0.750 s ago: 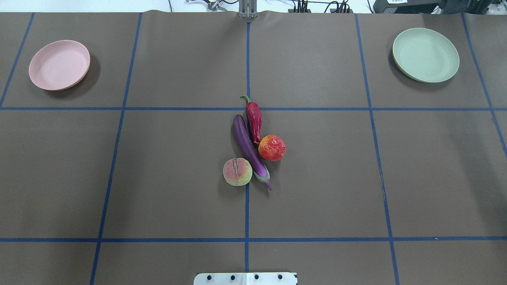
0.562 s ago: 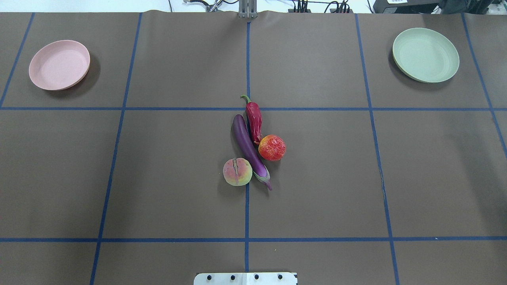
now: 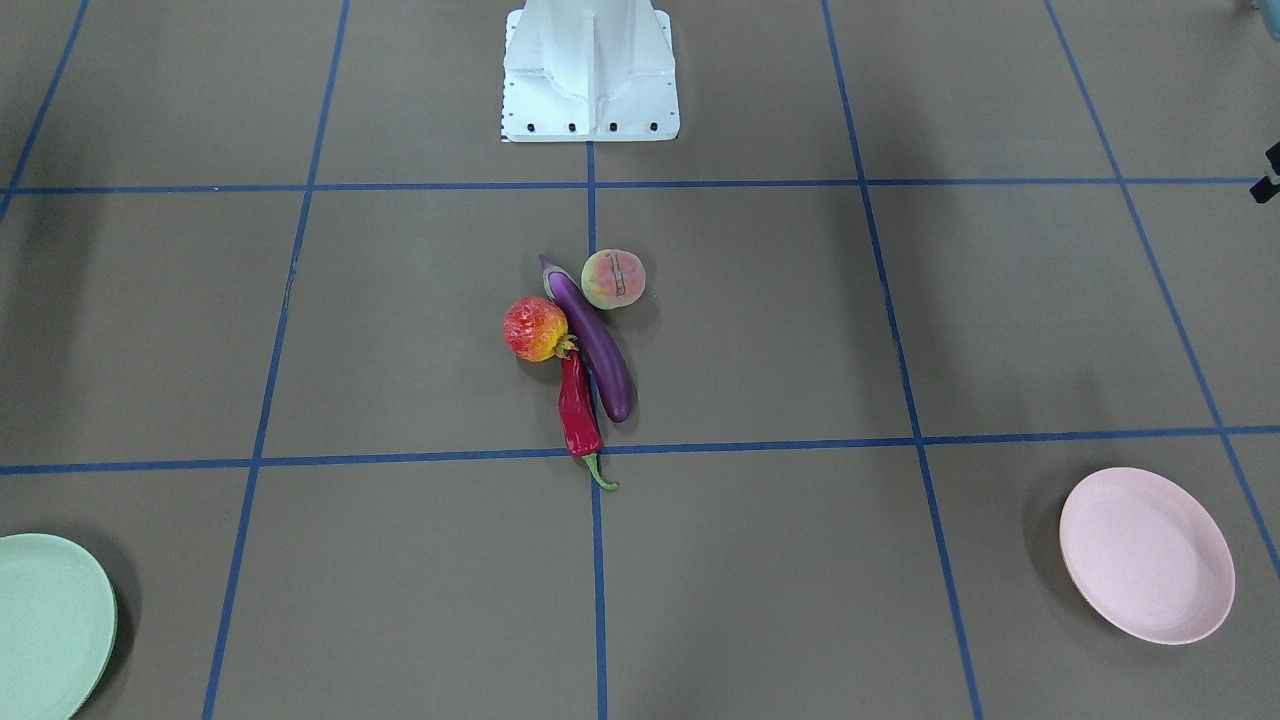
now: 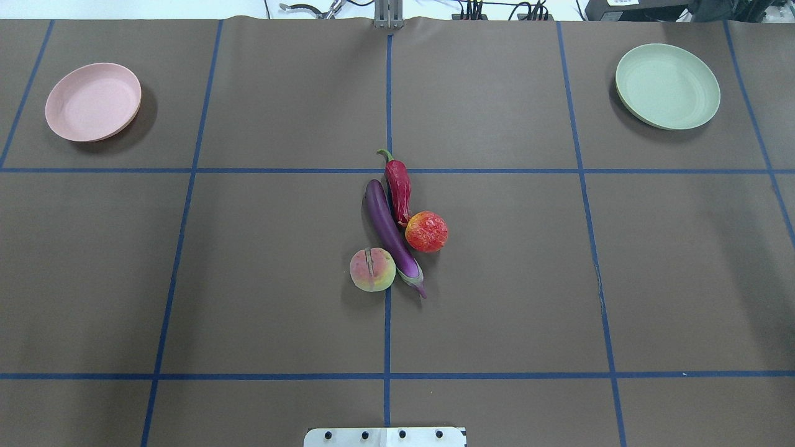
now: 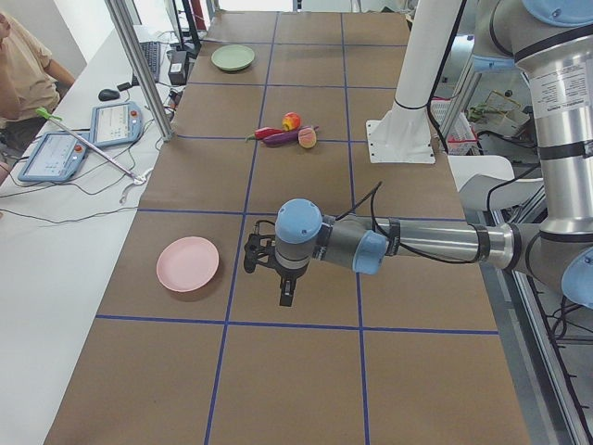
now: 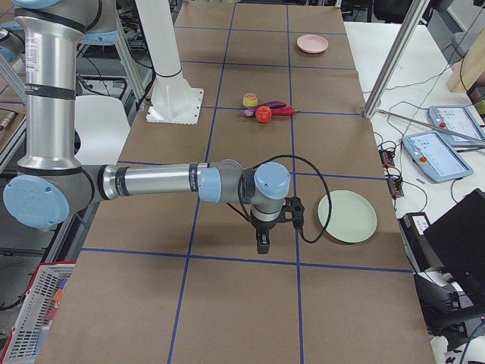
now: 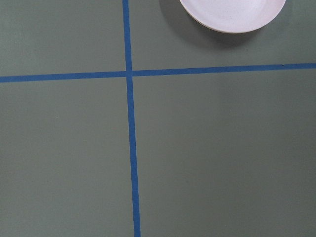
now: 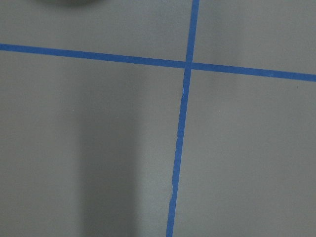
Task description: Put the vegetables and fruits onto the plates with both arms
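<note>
Since nothing has shifted, we've picked nothing: eggplant (image 4: 390, 233), chili (image 4: 399, 189), peach (image 4: 372, 269) and red fruit (image 4: 427, 231) sit bunched at centre, pink plate (image 4: 93, 101) at ten o'clock, green plate (image 4: 667, 85) at two, and we can't tell if left gripper (image 5: 287, 295) or right gripper (image 6: 263, 244) is apart.

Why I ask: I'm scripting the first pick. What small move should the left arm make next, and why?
Probably swing the left tool from beside the empty pale pink round plate toward the round pinkish-yellow-green peach: it lies mid-table on that arm's side of the long glossy purple eggplant, untouched.
</note>
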Robot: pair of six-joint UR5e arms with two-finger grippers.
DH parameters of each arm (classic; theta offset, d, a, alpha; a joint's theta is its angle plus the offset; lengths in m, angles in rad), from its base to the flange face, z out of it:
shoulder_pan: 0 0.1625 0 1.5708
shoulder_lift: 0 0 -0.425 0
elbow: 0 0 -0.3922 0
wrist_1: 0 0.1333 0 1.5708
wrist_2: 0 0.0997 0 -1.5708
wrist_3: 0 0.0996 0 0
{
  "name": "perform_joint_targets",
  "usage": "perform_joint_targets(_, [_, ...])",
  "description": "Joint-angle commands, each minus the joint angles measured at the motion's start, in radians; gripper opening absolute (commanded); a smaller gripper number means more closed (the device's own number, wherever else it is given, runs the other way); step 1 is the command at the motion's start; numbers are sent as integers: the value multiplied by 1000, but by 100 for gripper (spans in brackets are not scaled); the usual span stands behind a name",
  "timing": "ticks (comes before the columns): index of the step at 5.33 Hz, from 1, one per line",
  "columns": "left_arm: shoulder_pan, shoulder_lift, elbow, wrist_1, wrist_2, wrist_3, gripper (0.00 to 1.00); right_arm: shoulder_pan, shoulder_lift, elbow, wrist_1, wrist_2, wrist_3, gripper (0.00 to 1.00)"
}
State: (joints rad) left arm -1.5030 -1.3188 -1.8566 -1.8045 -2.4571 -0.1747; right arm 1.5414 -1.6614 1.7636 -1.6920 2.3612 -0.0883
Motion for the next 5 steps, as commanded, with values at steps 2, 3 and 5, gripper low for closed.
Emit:
perform_joint_targets(2, [105, -14, -6, -97, -86, -139, 100, -1, 2, 2, 2, 74, 2, 100])
perform_joint_targets(3, [131, -34, -4, -102, -80, -147, 100, -1, 2, 2, 47, 113, 7, 100])
perform_joint_targets(5, [165, -81, 5, -95, -80, -216, 100, -15, -15, 0, 149, 127, 10, 100])
